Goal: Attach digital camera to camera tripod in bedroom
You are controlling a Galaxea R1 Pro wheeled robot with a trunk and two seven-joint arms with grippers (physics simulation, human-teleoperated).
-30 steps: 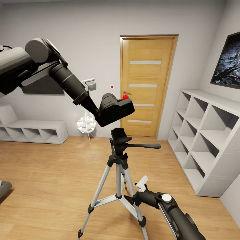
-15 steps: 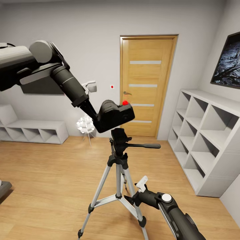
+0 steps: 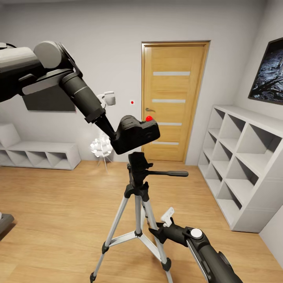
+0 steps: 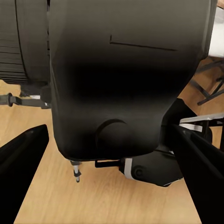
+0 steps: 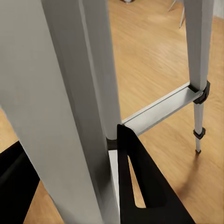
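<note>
Two grippers are engaged. Left gripper (image 3: pixel 114 138) holds the small black DSLR-shaped digital camera (image 3: pixel 135 133) clamped between its jaws, tilted, just above the black head of the tall silver-grey metal camera tripod (image 3: pixel 137 184). Right gripper (image 3: pixel 155 232) has its jaws closed around one silver tripod leg (image 5: pixel 70 107), low above the light wood floor (image 3: pixel 59 204).

The head camera looks across at the camera tripod (image 3: pixel 137 188); the wrist cameras sit tight against the held camera (left) and a tripod leg (right), facing the floor (image 5: pixel 154 56).
</note>
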